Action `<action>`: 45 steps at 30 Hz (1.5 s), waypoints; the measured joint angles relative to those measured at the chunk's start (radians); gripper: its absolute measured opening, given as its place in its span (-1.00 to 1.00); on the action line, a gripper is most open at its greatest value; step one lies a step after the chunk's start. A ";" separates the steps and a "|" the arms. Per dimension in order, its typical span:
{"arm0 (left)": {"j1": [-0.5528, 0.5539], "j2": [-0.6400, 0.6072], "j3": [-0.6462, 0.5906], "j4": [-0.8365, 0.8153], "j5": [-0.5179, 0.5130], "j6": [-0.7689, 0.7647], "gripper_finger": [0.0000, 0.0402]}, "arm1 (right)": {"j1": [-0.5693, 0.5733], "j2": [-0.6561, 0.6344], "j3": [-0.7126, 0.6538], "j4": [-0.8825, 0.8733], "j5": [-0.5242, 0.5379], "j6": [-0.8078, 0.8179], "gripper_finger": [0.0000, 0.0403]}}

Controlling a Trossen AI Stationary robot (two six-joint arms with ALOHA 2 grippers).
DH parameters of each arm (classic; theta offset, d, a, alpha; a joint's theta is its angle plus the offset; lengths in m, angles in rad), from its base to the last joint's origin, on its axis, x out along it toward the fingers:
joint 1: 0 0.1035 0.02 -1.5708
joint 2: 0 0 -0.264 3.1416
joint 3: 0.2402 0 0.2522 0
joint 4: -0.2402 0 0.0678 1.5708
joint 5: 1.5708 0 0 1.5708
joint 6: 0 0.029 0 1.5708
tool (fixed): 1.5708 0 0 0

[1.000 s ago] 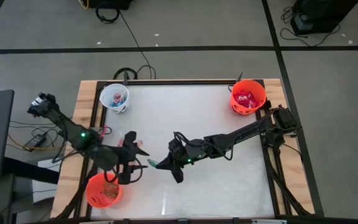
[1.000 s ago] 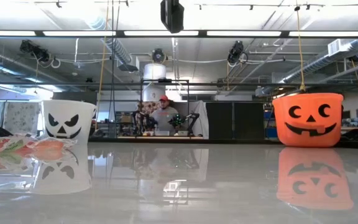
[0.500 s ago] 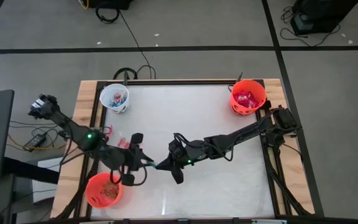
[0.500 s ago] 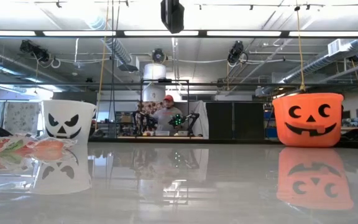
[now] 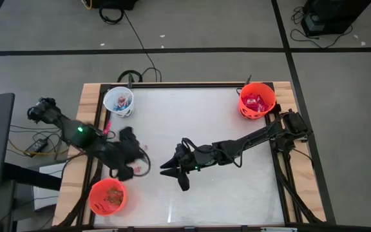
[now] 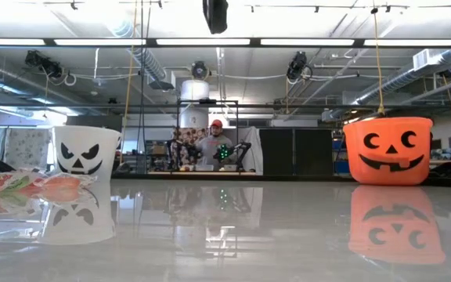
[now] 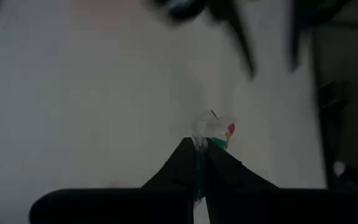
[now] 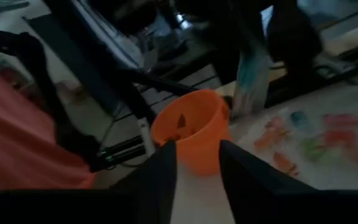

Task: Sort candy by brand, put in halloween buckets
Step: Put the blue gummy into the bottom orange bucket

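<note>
Holding candy: white bucket, both orange buckets.

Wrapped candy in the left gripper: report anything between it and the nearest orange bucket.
Loose wrapped candies lie on the table between the left gripper, shut on the candy, and the orange bucket.

Person beyond the white table

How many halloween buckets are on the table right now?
3. A white bucket sits at the table's far left corner, an orange bucket at the far right corner, and another orange bucket at the near left edge. None seems hidden.
</note>
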 joint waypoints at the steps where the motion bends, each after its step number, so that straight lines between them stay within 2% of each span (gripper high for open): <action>1: -0.004 0.000 0.040 -0.096 0.000 -0.044 -0.92 | 0.001 0.000 0.000 -0.001 0.019 -0.013 -0.31; 5: -0.067 -0.002 0.176 -0.392 0.003 -0.203 -0.93 | 0.002 0.000 0.000 -0.058 0.089 0.008 -0.21; 10: -0.178 -0.015 0.231 -0.557 0.040 -0.372 -0.93 | -0.025 0.000 0.000 -0.200 0.037 0.103 -0.21; 13: -0.233 -0.044 0.191 -0.542 0.089 -0.454 -0.92 | -0.038 0.000 0.000 -0.221 0.034 0.097 -0.21; 17: -0.307 -0.082 0.097 -0.516 0.104 -0.580 -0.92 | -0.068 0.000 0.000 -0.188 0.008 0.116 -0.21; 23: -0.388 -0.137 -0.094 -0.345 0.108 -0.691 -0.91 | -0.118 0.018 0.012 -0.178 -0.078 0.096 -0.21; 29: -0.418 -0.146 -0.251 -0.200 0.211 -0.763 -0.91 | -0.162 0.179 0.192 -0.265 -0.220 0.032 -0.21; 31: -0.428 -0.142 -0.277 -0.173 0.238 -0.788 -0.91 | -0.172 0.237 0.265 -0.319 -0.221 0.010 -0.21; 36: -0.456 -0.136 -0.309 -0.100 0.241 -0.829 -0.91 | -0.196 0.342 0.404 -0.324 -0.218 -0.005 -0.21; 45: -0.505 -0.129 -0.419 0.023 0.235 -0.858 -0.90 | -0.239 0.370 0.429 -0.409 -0.221 -0.025 -0.21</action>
